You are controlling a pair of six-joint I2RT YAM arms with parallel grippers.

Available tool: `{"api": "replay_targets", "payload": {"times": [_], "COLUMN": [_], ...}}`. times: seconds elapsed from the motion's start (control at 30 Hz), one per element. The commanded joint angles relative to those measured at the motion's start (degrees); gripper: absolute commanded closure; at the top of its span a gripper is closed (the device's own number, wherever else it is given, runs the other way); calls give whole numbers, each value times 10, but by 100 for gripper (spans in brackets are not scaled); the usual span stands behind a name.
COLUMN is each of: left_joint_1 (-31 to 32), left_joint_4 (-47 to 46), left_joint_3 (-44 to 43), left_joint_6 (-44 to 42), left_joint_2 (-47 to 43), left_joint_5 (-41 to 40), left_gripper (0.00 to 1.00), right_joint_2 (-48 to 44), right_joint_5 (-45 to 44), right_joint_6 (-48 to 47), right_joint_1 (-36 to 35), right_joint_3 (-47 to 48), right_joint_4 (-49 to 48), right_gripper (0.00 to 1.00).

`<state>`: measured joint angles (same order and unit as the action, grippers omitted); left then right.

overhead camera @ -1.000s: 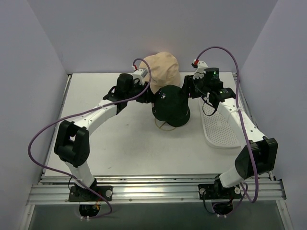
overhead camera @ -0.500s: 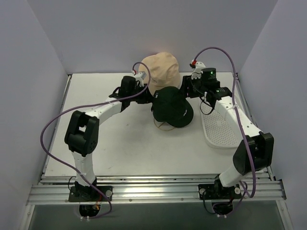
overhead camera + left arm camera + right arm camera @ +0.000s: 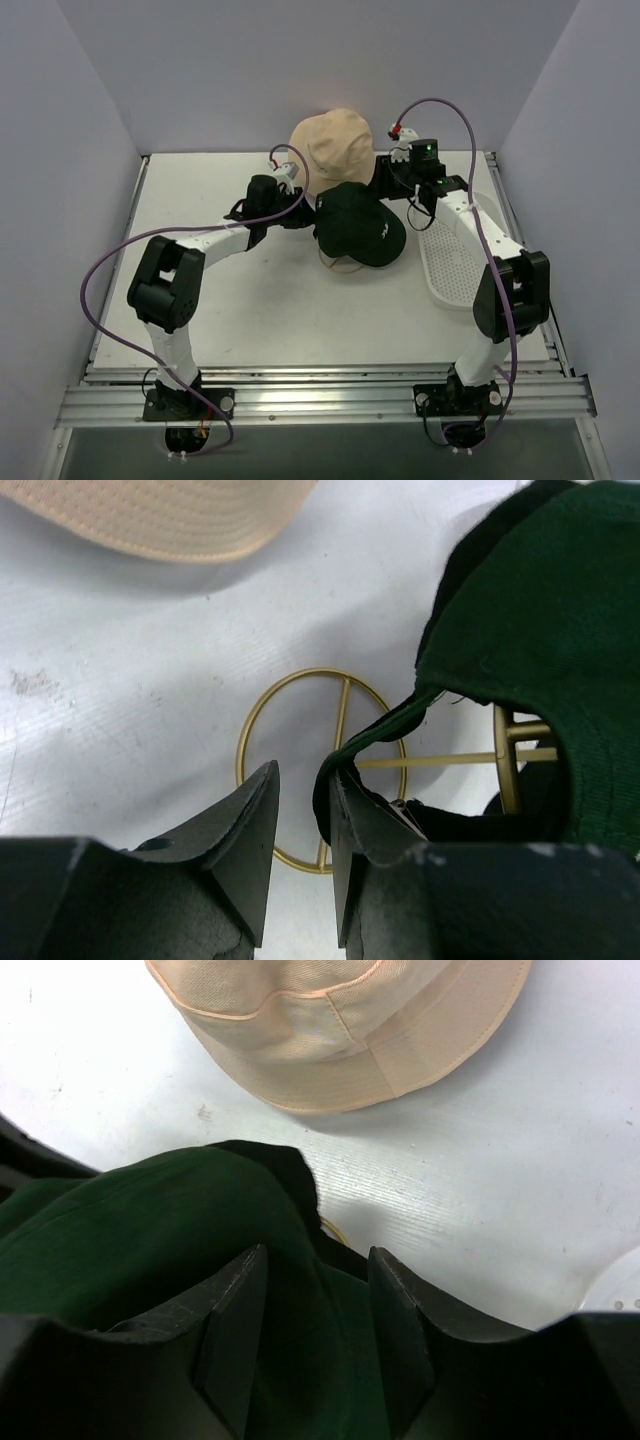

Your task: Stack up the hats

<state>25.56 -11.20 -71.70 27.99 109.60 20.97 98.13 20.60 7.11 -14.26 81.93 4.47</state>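
two soft fabric hats: one tan bucket hat (image 3: 335,150) and one dark baseball cap with a white embroidered logo (image 3: 362,225). one thin gold wire frame (image 3: 341,715). one white perforated plastic tray (image 3: 455,270). two grippers: one left gripper (image 3: 302,770), one right gripper (image 3: 317,1252).

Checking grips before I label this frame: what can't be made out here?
Right wrist view: whether the right hand pinches the dark green hat; fabric fills the gap.
Top view: that hat, hidden under the black cap.
Top view: fingertips of the left hand, too small and dark beside the cap.
Left wrist view: tan hat, cut off by the top edge.
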Motion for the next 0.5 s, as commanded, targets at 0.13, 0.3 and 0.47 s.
{"api": "replay_targets", "payload": {"times": [0.13, 0.3, 0.47], "left_joint_1": [0, -1, -7], "left_joint_4": [4, 28, 64], "left_joint_3": [55, 42, 12], "left_joint_6": [-6, -8, -10], "left_joint_2": [-60, -77, -102], "left_joint_5": [-28, -35, -39], "left_gripper": [64, 51, 48], "right_joint_2": [19, 5, -4], "right_joint_5": [2, -13, -54], "right_joint_6": [1, 8, 32], "right_joint_1": [-3, 1, 10], "right_joint_3": [-10, 1, 29], "right_joint_4": [-13, -1, 32], "right_gripper": [60, 60, 58]}}
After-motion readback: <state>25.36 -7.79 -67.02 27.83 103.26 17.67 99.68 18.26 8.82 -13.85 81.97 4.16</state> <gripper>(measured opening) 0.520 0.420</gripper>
